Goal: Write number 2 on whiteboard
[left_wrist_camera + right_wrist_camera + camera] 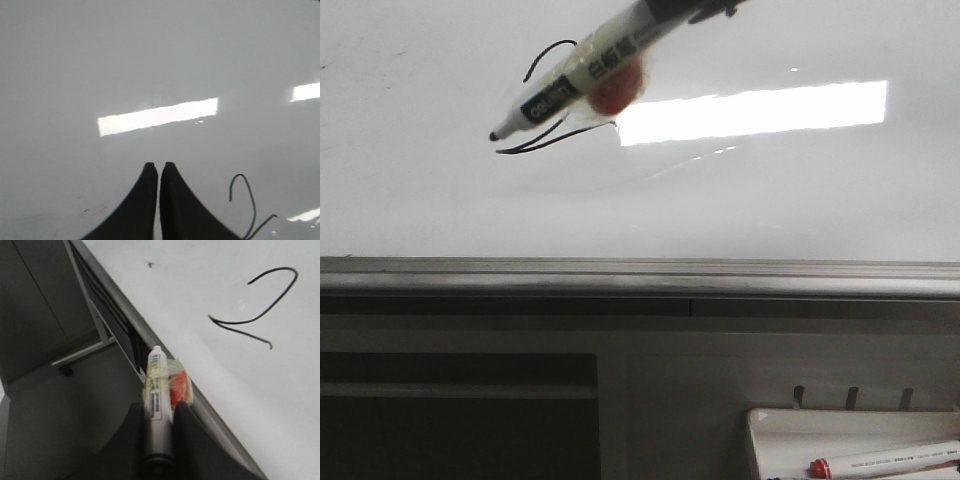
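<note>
In the front view the thin black hand-drawn number 2 (552, 137) sits on the glossy white whiteboard (440, 190), partly behind the white taped marker (585, 72), evidently lifted clear after writing; the left wrist view shows the idle left gripper (159, 167) closed on nothing beside the digit, and the right wrist view shows the right gripper (161, 412) clamped on the marker.

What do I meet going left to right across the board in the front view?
Marker tip → number 2, partly behind the marker → orange blob taped to the marker → bright light reflection, the 2 and the reflection on the whiteboard.
</note>
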### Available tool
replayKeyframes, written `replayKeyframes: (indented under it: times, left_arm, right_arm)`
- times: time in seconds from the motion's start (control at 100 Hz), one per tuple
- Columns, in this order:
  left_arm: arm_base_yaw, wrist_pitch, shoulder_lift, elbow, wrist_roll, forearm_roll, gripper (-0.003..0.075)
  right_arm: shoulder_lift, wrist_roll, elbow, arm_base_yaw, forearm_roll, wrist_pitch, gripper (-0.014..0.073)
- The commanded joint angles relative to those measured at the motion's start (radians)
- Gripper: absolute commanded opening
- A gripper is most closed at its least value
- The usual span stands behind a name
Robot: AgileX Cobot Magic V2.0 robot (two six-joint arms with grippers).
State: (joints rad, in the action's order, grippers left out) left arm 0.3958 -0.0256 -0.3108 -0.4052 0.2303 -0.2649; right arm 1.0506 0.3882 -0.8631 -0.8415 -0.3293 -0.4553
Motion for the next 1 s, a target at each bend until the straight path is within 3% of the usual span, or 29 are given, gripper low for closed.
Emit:
replayKeyframes:
  times: [0.0, 0.09, 0.21, 0.28, 0.44, 0.54, 0.99]
  left_arm:
    - [0.087, 0.091, -0.01, -0.024, 0.008, -0.034, 0.0008]
    - [0.197, 0.093, -0.01, -0.009, 0.008, -0.091, 0.0105]
    - [0.342, 0.09, -0.024, 0.024, 0.008, -0.178, 0.0301]
    - [0.427, 0.09, -0.055, 0.038, 0.008, -0.25, 0.036]
    - [0.589, 0.086, -0.192, 0.041, 0.008, -0.411, 0.0363]
    - [0.629, 0.058, -0.296, 0.033, 0.008, -0.456, 0.0354]
    - [0.495, 0.086, -0.544, -0.034, 0.008, -0.462, 0.0342]
  right_arm:
    - [-0.003, 0.011, -0.029, -0.01, 0.022, 0.044, -0.0055]
    - [0.011, 0.011, -0.029, -0.011, 0.024, 0.041, -0.0055]
    - [0.029, 0.012, -0.035, -0.016, 0.034, 0.034, -0.0055]
    - [0.045, 0.044, -0.045, -0.027, 0.036, 0.029, -0.0055]
    - [0.089, 0.081, -0.094, -0.078, 0.057, 0.018, -0.0055]
    - [0.114, 0.081, -0.142, -0.101, 0.087, -0.02, -0.0055]
    - [0.133, 0.079, -0.235, -0.133, 0.085, -0.128, -0.0055]
